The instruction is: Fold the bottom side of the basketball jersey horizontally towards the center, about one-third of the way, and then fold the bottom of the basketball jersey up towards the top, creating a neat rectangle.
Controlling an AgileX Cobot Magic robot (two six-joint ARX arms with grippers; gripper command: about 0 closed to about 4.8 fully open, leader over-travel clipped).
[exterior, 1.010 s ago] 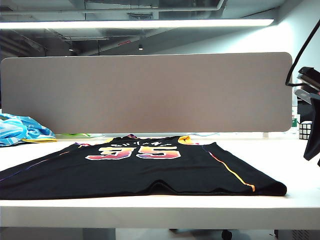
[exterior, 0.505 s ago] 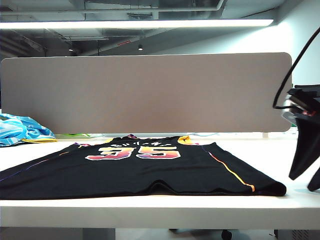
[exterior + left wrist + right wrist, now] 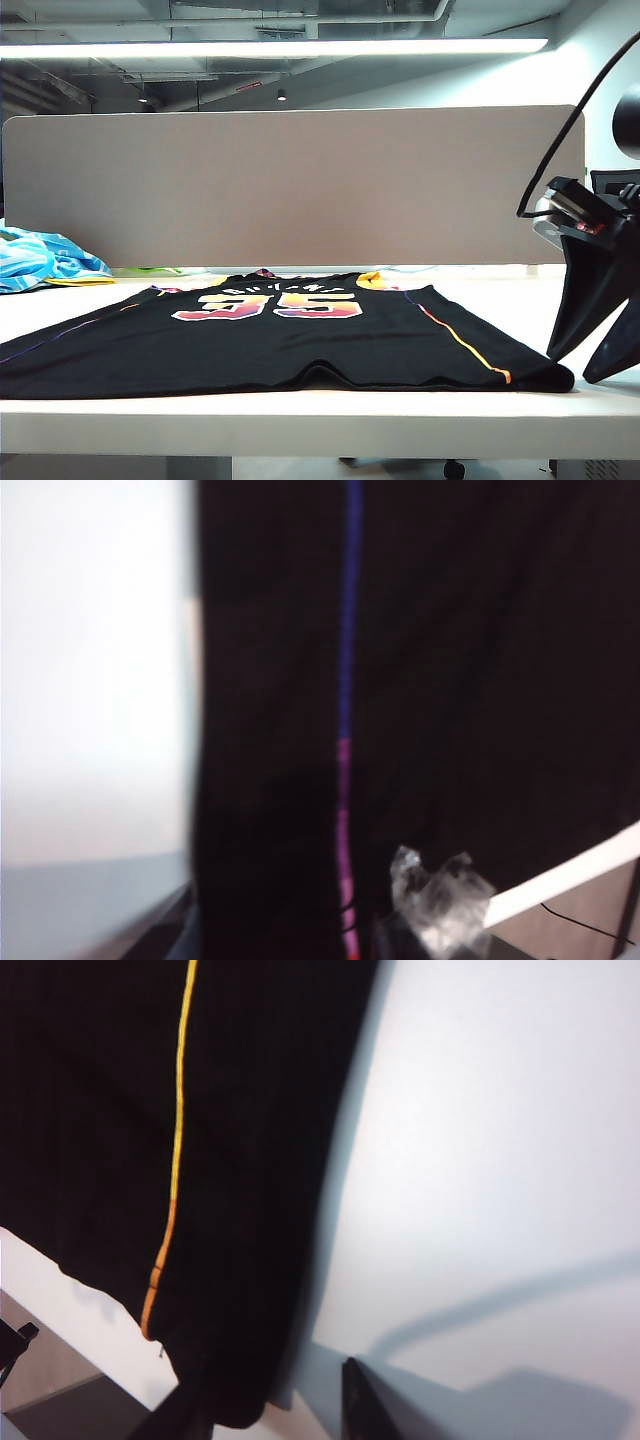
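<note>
Two fingers of the right gripper (image 3: pixel 570 368) are standing well apart w/ nothing btwn them but air and table, so it's open and holding nothing. The basketball jersey (image 3: pixel 300 340) is lying flat on the white table (image 3: pixel 300 415), and its near hem corner is sitting just beside the inner fingertip; can't tell if they're touching. In the right wrist view the right gripper (image 3: pixel 270 1415) is showing only as two dark finger edges. The basketball jersey (image 3: pixel 90 1110) corner is reaching under one of them, and bare table (image 3: pixel 500 1110) is lying under the other.

The left gripper (image 3: pixel 280 940) isn't showing in the ext. view. In its own wrist view, blurred, dark finger bits are sitting wide apart, so it's looking open, gripping nothing. The basketball jersey (image 3: pixel 450 680) edge is running right below and btwn them, w/ table (image 3: pixel 90 680) off to one side. A crumpled clear bit (image 3: pixel 440 900) is showing by one finger; can't tell what it is.

Writing: a big "35" is reading clearly on the chest; the small lettering above it is too tiny to read.

Look: black, sleeveless, number white-outlined w/ a yellow-orange-pink fade. A thin side stripe (image 3: pixel 465 350) is running yellow to orange by the right gripper, and blue to pink (image 3: pixel 345 730) by the left gripper. The hem is rippling a little at mid-front.
</note>
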